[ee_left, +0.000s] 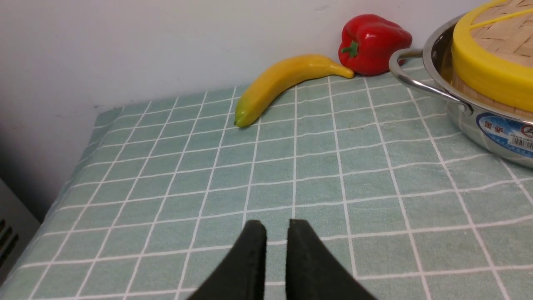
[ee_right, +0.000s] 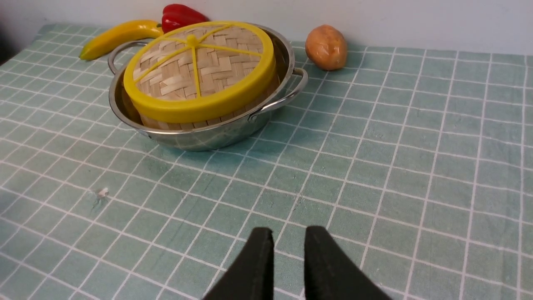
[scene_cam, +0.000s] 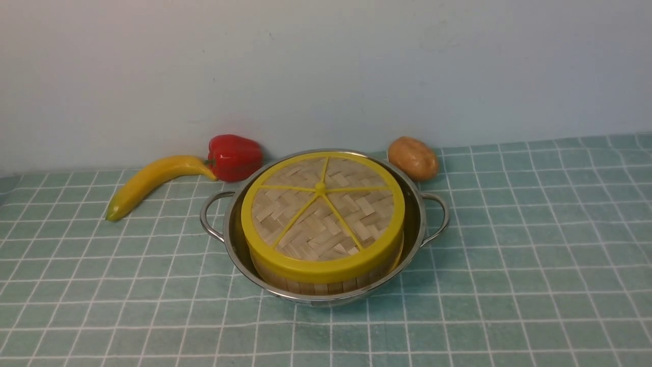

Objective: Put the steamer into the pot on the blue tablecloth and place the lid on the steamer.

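Observation:
The pot (scene_cam: 413, 224) stands mid-table on the blue tablecloth (scene_cam: 509, 255). The steamer (scene_cam: 316, 286) sits inside it; only its low wooden wall shows below the lid (scene_cam: 323, 209), which lies flat on top. In the left wrist view my left gripper (ee_left: 277, 227) hangs empty over bare cloth, jaws nearly together, well left of the pot (ee_left: 466, 125) and lid (ee_left: 491, 75). In the right wrist view my right gripper (ee_right: 288, 233) is also empty with jaws nearly together, over cloth in front of and to the right of the pot (ee_right: 208, 137), lid (ee_right: 200, 71) and steamer (ee_right: 166, 124). Neither gripper shows in the front view.
A yellow banana (scene_cam: 153, 181) and a red bell pepper (scene_cam: 234, 157) lie behind the pot to the left. A brown potato (scene_cam: 412, 158) lies behind it to the right. A white wall closes the back.

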Available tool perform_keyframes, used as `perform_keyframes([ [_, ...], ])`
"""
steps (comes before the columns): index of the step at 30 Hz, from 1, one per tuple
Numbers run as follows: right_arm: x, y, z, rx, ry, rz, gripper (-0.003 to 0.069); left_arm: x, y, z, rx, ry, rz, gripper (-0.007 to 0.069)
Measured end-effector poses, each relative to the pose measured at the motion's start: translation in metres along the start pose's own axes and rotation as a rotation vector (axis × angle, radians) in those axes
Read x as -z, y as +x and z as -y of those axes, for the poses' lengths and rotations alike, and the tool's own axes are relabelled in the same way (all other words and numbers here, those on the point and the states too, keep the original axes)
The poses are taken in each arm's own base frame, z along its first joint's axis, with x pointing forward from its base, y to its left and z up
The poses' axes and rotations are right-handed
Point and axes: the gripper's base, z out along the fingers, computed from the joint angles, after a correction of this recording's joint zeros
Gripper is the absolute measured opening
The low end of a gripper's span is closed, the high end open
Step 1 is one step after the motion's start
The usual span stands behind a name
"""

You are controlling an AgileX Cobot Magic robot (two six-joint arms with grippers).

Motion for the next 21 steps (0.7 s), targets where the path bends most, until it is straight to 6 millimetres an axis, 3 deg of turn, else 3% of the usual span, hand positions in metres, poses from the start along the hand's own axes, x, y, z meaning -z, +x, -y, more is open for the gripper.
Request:
perform_keyframes([
  [4, -0.002, -0.003, 0.001, -0.007, 0.124, 0.114, 0.0151, 0.000, 0.000, 0.000, 0.000, 0.000, 0.000, 0.0083],
  [9, -0.016, -0.002, 0.005, -0.008, 0.251, 0.399, 0.0164, 0.000, 0.000, 0.000, 0.000, 0.000, 0.001, 0.0088],
  [14, -0.058, 0.027, 0.025, -0.023, 0.335, 0.471, 0.0176, 0.000, 0.000, 0.000, -0.001, 0.000, 0.000, 0.0096],
  [21, -0.093, 0.063, 0.042, -0.028, 0.339, 0.477, 0.0188, 0.000, 0.000, 0.000, -0.001, -0.001, 0.003, 0.0115],
])
